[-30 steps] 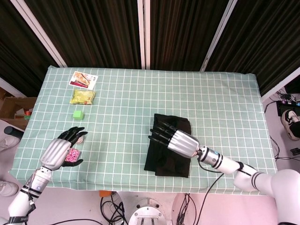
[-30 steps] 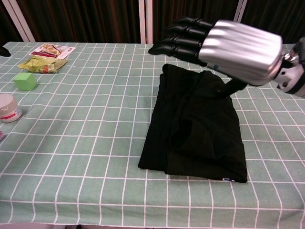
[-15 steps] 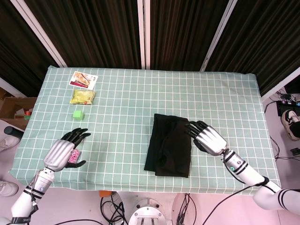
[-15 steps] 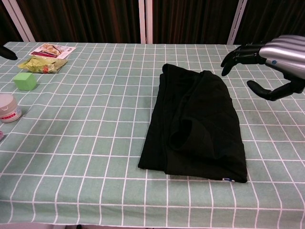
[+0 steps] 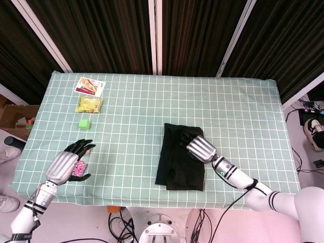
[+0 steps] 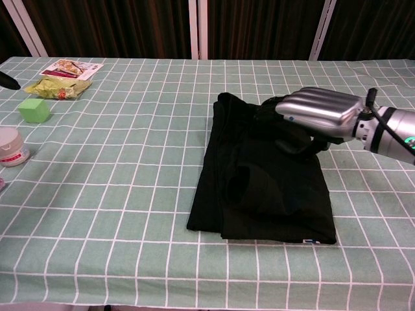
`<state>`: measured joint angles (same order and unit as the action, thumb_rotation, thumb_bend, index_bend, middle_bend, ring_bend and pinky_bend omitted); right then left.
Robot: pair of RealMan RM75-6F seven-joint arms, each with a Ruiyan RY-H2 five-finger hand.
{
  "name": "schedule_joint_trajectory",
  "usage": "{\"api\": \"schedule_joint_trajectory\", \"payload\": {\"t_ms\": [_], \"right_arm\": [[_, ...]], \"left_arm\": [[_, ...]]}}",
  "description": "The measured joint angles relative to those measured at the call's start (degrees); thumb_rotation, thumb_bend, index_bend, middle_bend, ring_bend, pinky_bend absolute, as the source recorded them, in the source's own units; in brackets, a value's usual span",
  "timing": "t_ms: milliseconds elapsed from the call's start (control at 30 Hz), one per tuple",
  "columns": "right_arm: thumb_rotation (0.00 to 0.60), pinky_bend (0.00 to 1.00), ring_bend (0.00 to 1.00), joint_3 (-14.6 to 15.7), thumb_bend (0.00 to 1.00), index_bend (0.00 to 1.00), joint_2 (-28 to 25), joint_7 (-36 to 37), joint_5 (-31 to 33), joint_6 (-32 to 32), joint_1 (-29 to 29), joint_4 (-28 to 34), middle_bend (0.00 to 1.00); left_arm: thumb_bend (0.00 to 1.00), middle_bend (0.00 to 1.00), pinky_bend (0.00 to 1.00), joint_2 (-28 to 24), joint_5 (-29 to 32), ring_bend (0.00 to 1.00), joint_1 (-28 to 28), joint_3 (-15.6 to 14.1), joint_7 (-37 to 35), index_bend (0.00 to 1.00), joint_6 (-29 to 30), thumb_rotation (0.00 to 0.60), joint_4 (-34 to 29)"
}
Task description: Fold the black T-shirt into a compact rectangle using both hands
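The black T-shirt (image 5: 178, 161) (image 6: 259, 188) lies folded into a rough rectangle on the green checked tablecloth, right of centre. My right hand (image 5: 198, 147) (image 6: 316, 113) lies on its far right part, palm down. The dark fingers (image 6: 272, 107) curl into the fabric and the thumb presses the cloth below. Whether cloth is pinched between them does not show. My left hand (image 5: 67, 163) hovers near the table's front left corner, fingers spread, holding nothing, over a small pink item (image 5: 79, 168). In the chest view only a dark fingertip (image 6: 6, 79) of it shows.
A green cube (image 5: 84, 123) (image 6: 34, 110), a yellow packet (image 5: 89, 104) (image 6: 61, 87) and a printed card (image 5: 90, 86) (image 6: 71, 68) lie at the far left. A white jar (image 6: 11, 148) stands near my left hand. Dark curtains hang behind the table.
My right hand swung from off the shirt's right side back leftwards and came down on its far right part. The shirt's outline shifted slightly. My left hand barely moved.
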<state>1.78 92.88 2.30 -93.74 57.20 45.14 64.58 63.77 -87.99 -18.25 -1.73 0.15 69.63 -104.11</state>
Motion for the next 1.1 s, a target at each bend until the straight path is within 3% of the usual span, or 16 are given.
{"api": "schedule_joint_trajectory", "payload": {"t_ms": [133,267,433,600,733,1100], "right_arm": [[0.6,0.3,0.14,-1.26,0.61,0.31,2.19,-0.33,1.37,-2.42,1.54,-2.18,0.22],[0.6,0.29,0.14,-0.95,0.61,0.31,0.88,0.73,-0.2,0.75,0.95,-0.48,0.22],[0.6,0.29,0.14,1.12,0.61,0.31,-4.67,1.14,-4.81,8.84,-1.25,6.9,0.23],[0.6,0.3,0.15,4.84,0.61,0.31,-10.07,-0.15,-8.45,11.48,-3.74,14.52,0.23],[0.6,0.3,0.15,8.18,0.61,0.31,-11.36,-1.45,-10.3,10.0,-5.11,17.49,0.23],[0.6,0.3,0.14,11.25,0.61,0.31,-5.8,-3.18,-12.93,3.4,-5.16,14.61,0.23]], "left_arm": [[0.15,0.09,0.19,-0.19,-0.04,0.06,0.44,-0.25,-0.63,0.16,0.42,0.6,0.43],[0.15,0.09,0.18,-0.36,-0.02,0.06,0.95,-0.4,-1.18,0.16,1.03,0.6,0.8],[0.14,0.09,0.18,-0.6,-0.41,0.06,1.45,-0.33,-1.47,0.16,2.16,0.6,0.71],[0.15,0.09,0.18,-0.55,-0.91,0.06,1.45,-0.19,-0.81,0.16,2.36,0.6,-0.02],[0.15,0.09,0.18,-0.15,-1.05,0.06,1.24,-0.12,-0.07,0.16,2.05,0.6,-0.52],[0.15,0.09,0.18,-0.45,-1.2,0.06,1.86,-0.27,0.41,0.16,2.85,0.6,-0.89]]}}
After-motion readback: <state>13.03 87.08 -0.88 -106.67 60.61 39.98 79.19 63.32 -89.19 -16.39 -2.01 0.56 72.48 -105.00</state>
